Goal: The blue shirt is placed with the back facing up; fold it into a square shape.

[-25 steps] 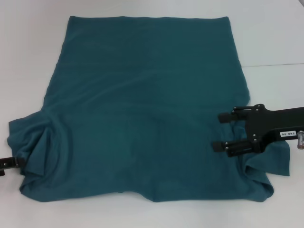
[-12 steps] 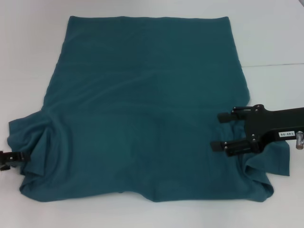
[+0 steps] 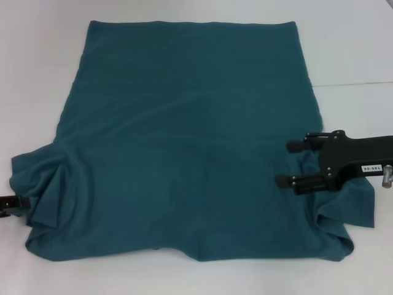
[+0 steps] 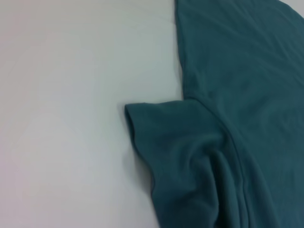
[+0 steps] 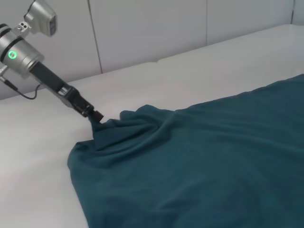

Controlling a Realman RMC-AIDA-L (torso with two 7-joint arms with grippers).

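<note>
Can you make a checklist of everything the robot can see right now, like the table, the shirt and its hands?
Surface: white table, bare around the shirt.
Job's things: blue shirt spread flat, unfolded, left sleeve bunched.
Clutter: nothing seen.
Grippers: left gripper at the left sleeve's edge; right gripper open over the right sleeve.
Cables: thin black cable by the left arm.
Surroundings: white panelled wall.

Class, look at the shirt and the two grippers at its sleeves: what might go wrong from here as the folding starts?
1. The left gripper sits at the very edge of the bunched left sleeve; a thin hold may slip.
2. That sleeve is already rumpled, so creases may get folded into the blue shirt.
3. The right gripper is open over the right sleeve; it may close on too little cloth, skewing the fold.
</note>
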